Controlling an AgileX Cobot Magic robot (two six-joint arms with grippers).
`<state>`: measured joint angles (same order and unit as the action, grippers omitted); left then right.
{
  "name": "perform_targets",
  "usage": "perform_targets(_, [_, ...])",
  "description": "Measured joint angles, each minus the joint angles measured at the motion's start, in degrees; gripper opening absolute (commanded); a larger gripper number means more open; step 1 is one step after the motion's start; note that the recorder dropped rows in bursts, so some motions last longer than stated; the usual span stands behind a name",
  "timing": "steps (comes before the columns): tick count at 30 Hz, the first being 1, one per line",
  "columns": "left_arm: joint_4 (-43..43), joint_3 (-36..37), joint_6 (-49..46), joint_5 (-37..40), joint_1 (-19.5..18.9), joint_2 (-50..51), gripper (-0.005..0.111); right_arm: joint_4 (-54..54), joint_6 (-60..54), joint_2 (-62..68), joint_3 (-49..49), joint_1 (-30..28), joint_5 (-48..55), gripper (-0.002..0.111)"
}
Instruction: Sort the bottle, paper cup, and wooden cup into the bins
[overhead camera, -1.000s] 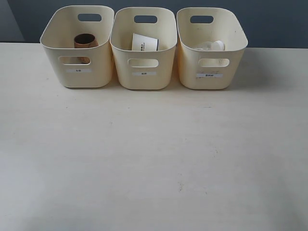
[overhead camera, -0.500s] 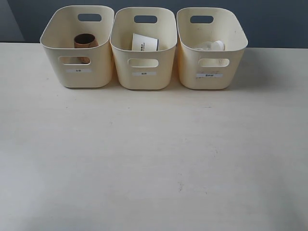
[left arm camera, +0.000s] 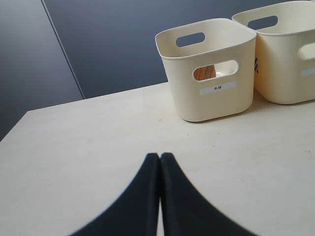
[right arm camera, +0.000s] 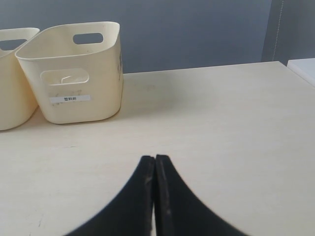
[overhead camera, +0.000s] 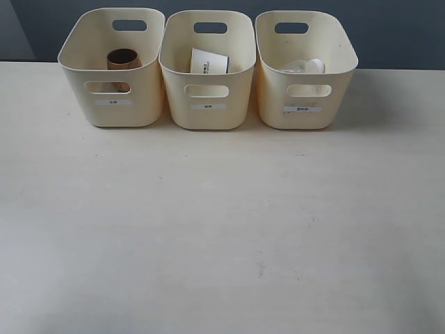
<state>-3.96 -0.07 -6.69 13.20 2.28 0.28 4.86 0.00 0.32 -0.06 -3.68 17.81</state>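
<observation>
Jaws pressed together, empty, on both left gripper (left arm camera: 159, 162) and right gripper (right arm camera: 154, 163). Outside camera: wooden cup (overhead camera: 123, 60), paper cup (overhead camera: 208, 62) and bottle (overhead camera: 304, 67) each lie in separate bins (overhead camera: 208, 115). Bottle looks light and slippery; I'd grip mid-body.

Two matte black, smooth-surfaced fingers of the left gripper (left arm camera: 159, 158) curve up from broad bases to slim tips, with only a thin seam between them. The right gripper (right arm camera: 155, 160) carries the same black, horn-shaped pair, its inner edges faintly scuffed and dusted pale along the seam.
</observation>
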Motion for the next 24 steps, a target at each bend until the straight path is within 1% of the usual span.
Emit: perform_targets(24, [0.00, 0.00, 0.00, 0.00, 0.00, 0.00, 0.000, 1.31, 0.00, 0.00, 0.00, 0.00, 0.00, 0.000])
